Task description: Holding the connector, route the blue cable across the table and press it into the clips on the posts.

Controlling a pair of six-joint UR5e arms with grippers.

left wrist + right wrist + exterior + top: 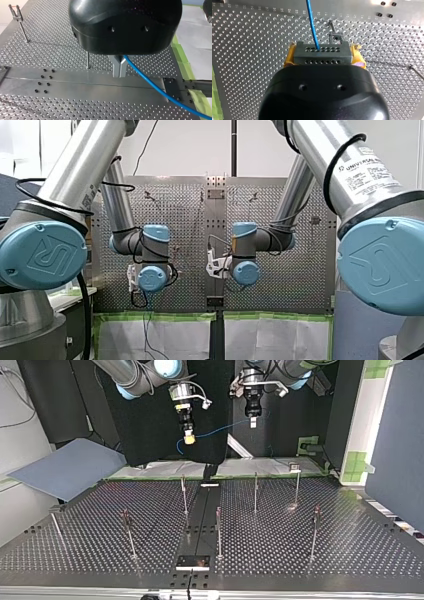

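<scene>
Front view: the table is a sheet of dull metal pricked all over with small round holes, split by a smooth centre strip. My left arm, a brushed silver tube with glossy blue caps, has its wrist left of the strip. My right arm has its wrist just right of the strip. The fingers cannot be seen here.

Top view: thin steel posts stand upright on both sides of the centre strip. High above the strip's far end, my right gripper shows yellow pads, and my left gripper hangs further toward the view's right. The blue cable, a thin glossy cord, runs between them, clear of every post.

Left wrist view: under a rounded black housing, my left gripper's flat metal fingers are pressed together over the centre strip, and the cable comes out from between them. One post beyond the strip carries forked clips.

Right wrist view: my right gripper's pads are clamped on the connector, a grey rectangular block with rows of round holes. The cable leaves its face toward the strip.
</scene>
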